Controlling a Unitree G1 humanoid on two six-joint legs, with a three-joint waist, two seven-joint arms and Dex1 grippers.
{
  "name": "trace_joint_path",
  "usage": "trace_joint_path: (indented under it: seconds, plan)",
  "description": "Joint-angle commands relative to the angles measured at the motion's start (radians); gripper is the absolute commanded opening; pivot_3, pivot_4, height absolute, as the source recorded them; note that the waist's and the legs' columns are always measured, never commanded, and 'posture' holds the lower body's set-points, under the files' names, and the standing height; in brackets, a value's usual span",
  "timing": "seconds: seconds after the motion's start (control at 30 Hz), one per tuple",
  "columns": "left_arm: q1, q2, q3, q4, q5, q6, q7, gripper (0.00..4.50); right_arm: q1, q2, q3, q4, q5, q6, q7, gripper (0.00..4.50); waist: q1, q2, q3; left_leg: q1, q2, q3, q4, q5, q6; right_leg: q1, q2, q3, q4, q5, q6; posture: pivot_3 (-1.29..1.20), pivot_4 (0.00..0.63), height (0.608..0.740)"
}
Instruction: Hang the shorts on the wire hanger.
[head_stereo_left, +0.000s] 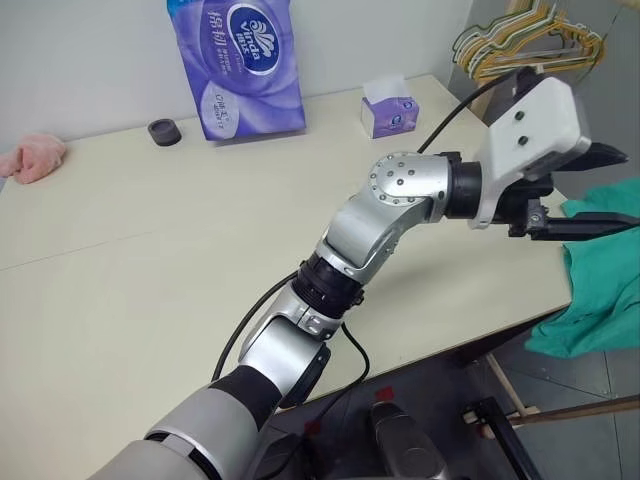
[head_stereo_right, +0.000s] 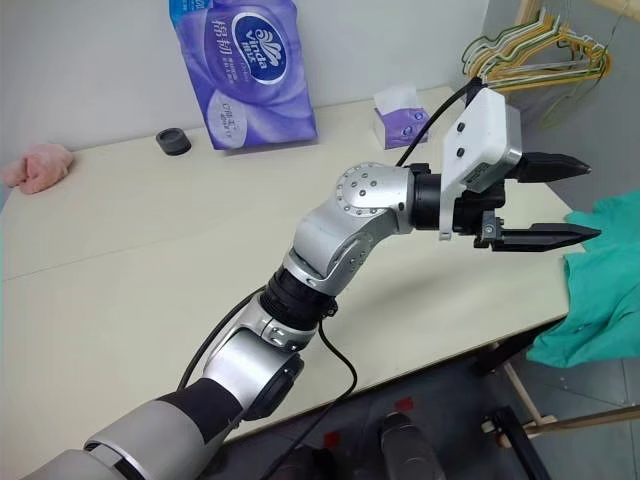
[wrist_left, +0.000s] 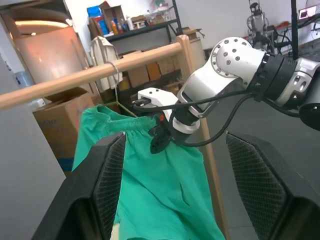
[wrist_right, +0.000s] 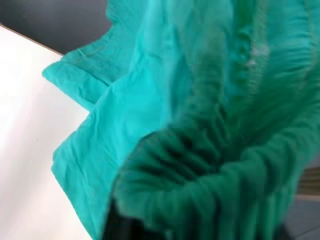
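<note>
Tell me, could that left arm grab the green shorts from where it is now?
Probably yes. The left gripper is open and points at the shorts, which hang just beyond its fingertips past the table edge, with nothing between. The right gripper is already at their waistband, so it might crowd that spot.

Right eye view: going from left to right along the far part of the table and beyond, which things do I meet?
pink cloth → black round object → purple tissue pack → small tissue box → bunch of hangers

Shorts (head_stereo_right: 600, 290) cut off at the right picture edge beyond the table's right edge. Wire hanger (wrist_left: 122, 107) mostly hidden under the waistband. Right gripper's (wrist_left: 157, 140) fingertips buried in blurred fabric folds.
</note>
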Motion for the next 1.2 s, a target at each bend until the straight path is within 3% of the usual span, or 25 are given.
trace_joint_path:
  seconds: [0.03, 0.2, 0.43, 0.53, 0.7, 0.93, 0.97, 1.07, 1.2]
  plan:
    - [-0.035, -0.023, 0.008, 0.002, 0.005, -0.039, 0.002, 3.37, -0.039, 0.014, -0.101, -0.108, -0.014, 0.040, -0.066, 2.44, 0.000, 0.000, 0.000, 0.000, 0.000, 0.000, 0.000, 0.000, 0.000, 0.000, 0.000, 0.000, 0.000, 0.000, 0.000, -0.34, 0.205, 0.740]
    - [-0.041, -0.027, 0.007, 0.019, 0.005, -0.059, -0.003, 3.37, -0.098, 0.085, -0.202, -0.302, 0.024, 0.130, -0.258, 4.13, 0.000, 0.000, 0.000, 0.000, 0.000, 0.000, 0.000, 0.000, 0.000, 0.000, 0.000, 0.000, 0.000, 0.000, 0.000, -0.35, 0.198, 0.740]
    - [-0.044, -0.017, 0.008, 0.044, 0.013, -0.088, -0.012, 3.37, -0.199, 0.171, -0.215, -0.590, 0.008, 0.193, -0.490, 4.13, -0.003, 0.003, -0.002, -0.002, 0.000, -0.001, 0.000, 0.000, 0.000, -0.002, 0.000, 0.001, 0.000, 0.000, 0.000, -0.37, 0.180, 0.740]
    - [-0.044, -0.009, 0.007, 0.057, 0.024, -0.103, -0.014, 3.37, -0.236, 0.184, -0.170, -0.668, -0.032, 0.196, -0.501, 4.13, -0.002, 0.005, -0.003, -0.002, 0.000, 0.000, 0.000, 0.000, 0.000, -0.002, 0.000, 0.001, 0.001, 0.000, 0.000, -0.36, 0.172, 0.740]
    - [-0.031, 0.006, 0.008, 0.050, 0.036, -0.104, -0.015, 3.37, -0.155, 0.069, -0.086, -0.727, -0.240, 0.132, -0.372, 4.13, 0.001, 0.009, -0.005, -0.003, 0.000, -0.001, 0.000, 0.000, 0.000, -0.003, 0.000, 0.001, 0.000, 0.000, 0.000, -0.34, 0.166, 0.740]
    - [-0.016, 0.025, 0.013, 0.039, 0.039, -0.090, -0.002, 3.37, -0.171, 0.043, 0.006, -0.765, -0.374, 0.010, -0.144, 4.13, 0.000, 0.011, -0.006, -0.005, 0.000, 0.000, 0.000, 0.000, 0.000, -0.005, 0.000, 0.000, 0.001, 0.000, 0.001, -0.33, 0.164, 0.740]
    - [-0.007, 0.035, 0.020, 0.036, 0.039, -0.082, 0.006, 3.37, -0.185, 0.022, 0.070, -0.792, -0.383, -0.038, -0.068, 4.13, 0.000, 0.011, -0.007, -0.005, 0.000, 0.000, 0.000, 0.000, 0.000, -0.005, 0.000, 0.000, 0.001, 0.000, 0.001, -0.33, 0.163, 0.740]
    - [0.048, 0.095, 0.053, 0.011, 0.049, -0.035, 0.059, 3.37, -0.230, 0.129, 0.209, -0.863, -0.302, -0.077, 0.072, 4.13, -0.013, 0.011, -0.007, -0.002, 0.001, 0.001, 0.000, 0.000, 0.000, -0.005, 0.000, 0.001, 0.003, 0.000, 0.001, -0.31, 0.160, 0.740]
    - [0.138, 0.204, 0.065, -0.049, 0.089, 0.029, 0.117, 3.37, -0.192, 0.252, 0.276, -0.923, -0.299, -0.102, 0.170, 4.13, -0.020, 0.009, -0.007, 0.001, 0.003, -0.004, 0.001, 0.000, -0.001, -0.002, 0.002, 0.000, 0.006, 0.001, 0.002, -0.30, 0.156, 0.740]
